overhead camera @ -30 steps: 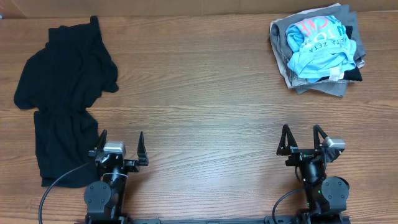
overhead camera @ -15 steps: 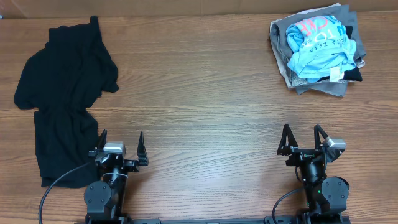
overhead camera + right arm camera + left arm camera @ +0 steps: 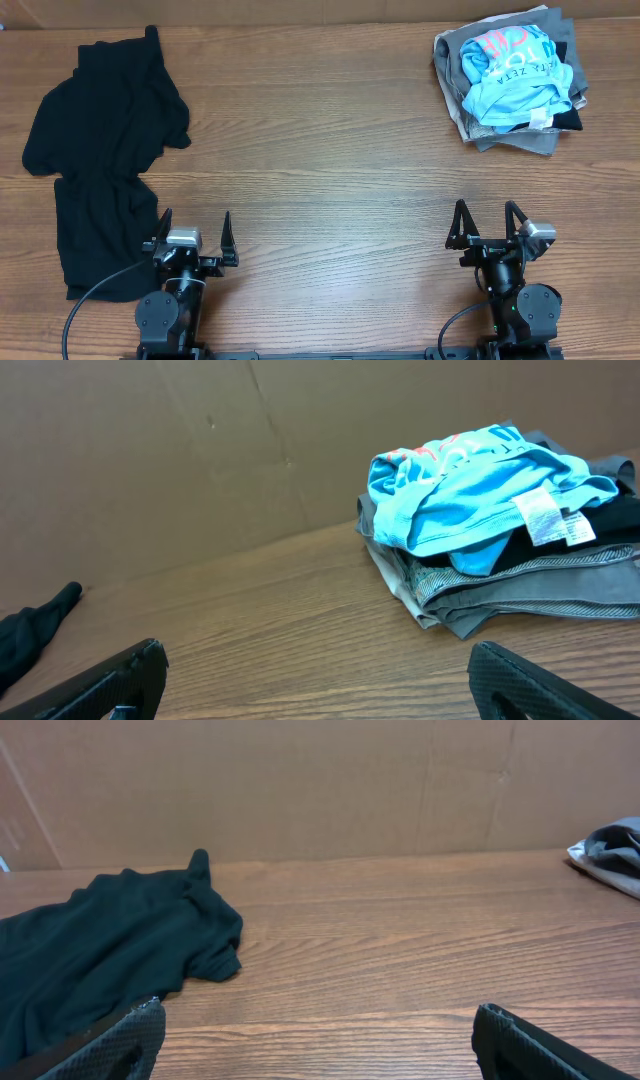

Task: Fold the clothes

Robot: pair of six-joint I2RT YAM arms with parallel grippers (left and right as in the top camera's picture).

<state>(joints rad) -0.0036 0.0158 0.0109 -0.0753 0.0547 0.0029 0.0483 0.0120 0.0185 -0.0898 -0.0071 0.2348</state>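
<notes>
The clothes, a plain black shirt [image 3: 100, 160], lie crumpled along the left side of the wooden table, reaching from the far edge almost to the near edge. In the left wrist view the black shirt [image 3: 100, 950] spreads over the left half. My left gripper [image 3: 196, 220] hovers near the front edge just right of the shirt's lower end, jaws wide open and empty [image 3: 315, 1020]. My right gripper [image 3: 487, 212] hovers at the front right, also open and empty [image 3: 315, 655]. A tip of the black shirt [image 3: 35, 625] shows at the far left in the right wrist view.
A pile of folded garments [image 3: 515, 80] sits at the far right corner, topped by a light blue shirt with pink lettering [image 3: 460, 485] over grey and tan pieces. A brown cardboard wall [image 3: 320, 780] stands behind the table's far edge.
</notes>
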